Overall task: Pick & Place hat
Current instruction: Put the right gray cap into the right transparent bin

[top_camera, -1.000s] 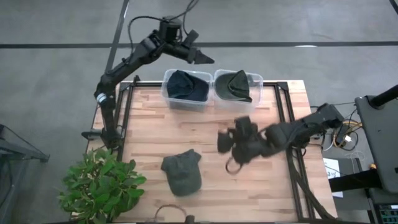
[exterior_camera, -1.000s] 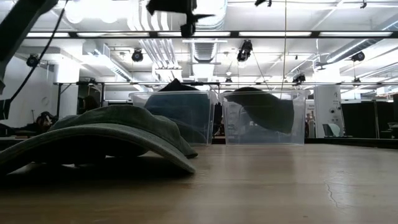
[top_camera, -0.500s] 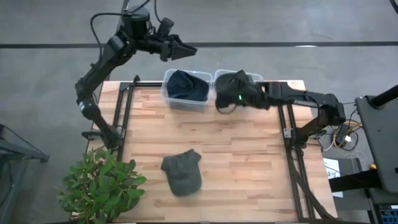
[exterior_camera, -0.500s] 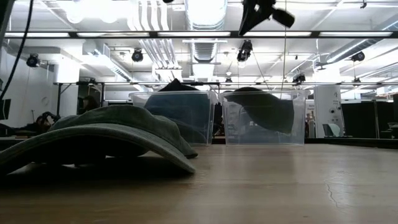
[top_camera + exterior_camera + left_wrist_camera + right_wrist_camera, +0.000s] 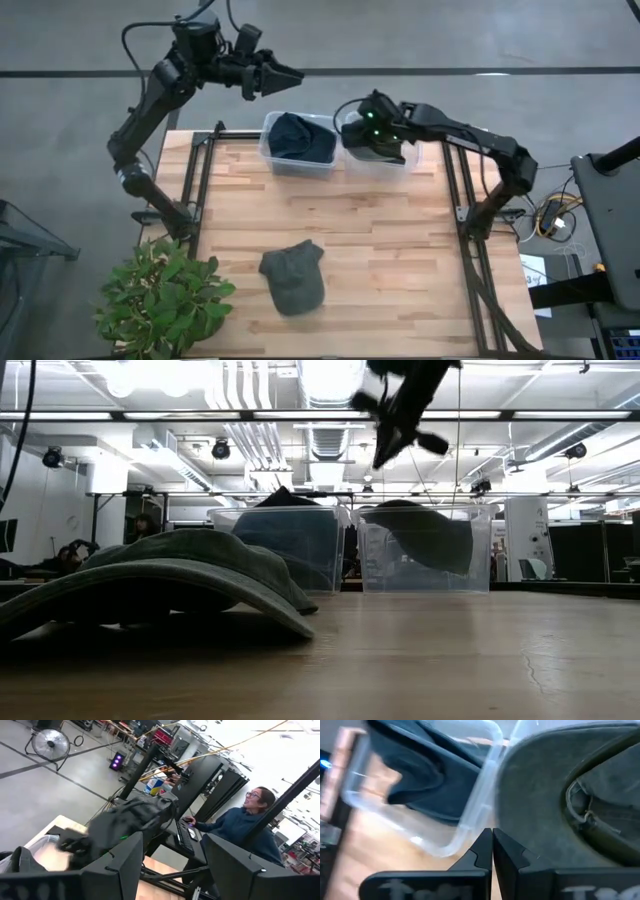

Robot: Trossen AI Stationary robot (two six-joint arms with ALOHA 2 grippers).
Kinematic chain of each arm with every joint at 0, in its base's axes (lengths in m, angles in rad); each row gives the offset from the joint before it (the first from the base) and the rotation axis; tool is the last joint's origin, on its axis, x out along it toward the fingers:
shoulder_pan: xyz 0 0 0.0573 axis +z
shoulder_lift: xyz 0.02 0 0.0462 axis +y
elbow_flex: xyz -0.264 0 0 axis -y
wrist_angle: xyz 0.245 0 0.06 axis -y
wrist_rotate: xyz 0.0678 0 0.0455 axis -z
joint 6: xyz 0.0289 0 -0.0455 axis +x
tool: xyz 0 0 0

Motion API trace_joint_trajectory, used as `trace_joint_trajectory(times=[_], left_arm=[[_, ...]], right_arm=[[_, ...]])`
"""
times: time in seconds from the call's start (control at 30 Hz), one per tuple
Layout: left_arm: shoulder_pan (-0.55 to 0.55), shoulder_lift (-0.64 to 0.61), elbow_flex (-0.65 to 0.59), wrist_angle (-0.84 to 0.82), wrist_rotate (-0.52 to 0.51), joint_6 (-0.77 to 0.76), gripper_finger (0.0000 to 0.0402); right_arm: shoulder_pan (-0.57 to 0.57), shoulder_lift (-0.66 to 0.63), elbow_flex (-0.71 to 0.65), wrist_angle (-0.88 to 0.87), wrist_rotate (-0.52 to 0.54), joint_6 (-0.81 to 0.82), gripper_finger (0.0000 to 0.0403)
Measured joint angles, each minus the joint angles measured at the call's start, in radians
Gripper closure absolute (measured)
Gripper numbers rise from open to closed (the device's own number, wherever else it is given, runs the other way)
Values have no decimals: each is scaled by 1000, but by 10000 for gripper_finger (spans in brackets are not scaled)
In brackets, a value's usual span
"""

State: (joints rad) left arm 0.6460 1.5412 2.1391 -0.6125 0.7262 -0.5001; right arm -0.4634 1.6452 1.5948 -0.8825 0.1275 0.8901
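An olive-green hat lies on the wooden table, near the front, resting on its brim and crown; it fills the left of the low view. My right gripper hangs shut and empty above the right clear bin, high over it in the low view. In its wrist view the shut fingers point at the wall between the two bins. That bin holds a dark olive hat. My left gripper is open, raised beyond the table's far left corner.
The left clear bin holds a dark navy hat. A potted plant stands at the table's near left corner. A person sits at a desk beyond the table. Bare wood lies between the bins and the olive hat.
My right gripper has swung from over the table's middle right toward the far edge and now hangs over the right bin. My left arm has risen and drawn back toward the left, away from the bins. The hats have stayed where they were.
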Motion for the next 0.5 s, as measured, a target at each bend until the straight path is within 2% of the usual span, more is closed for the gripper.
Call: trace_joint_trajectory(times=[0.13,0.5], left_arm=[[0,-5,0,-34,-35,0,195],[0,-9,0,-95,-59,2,195]], right_arm=[[-47,60,0,0,-48,-60,394],[-103,161,0,-5,-78,-149,394]])
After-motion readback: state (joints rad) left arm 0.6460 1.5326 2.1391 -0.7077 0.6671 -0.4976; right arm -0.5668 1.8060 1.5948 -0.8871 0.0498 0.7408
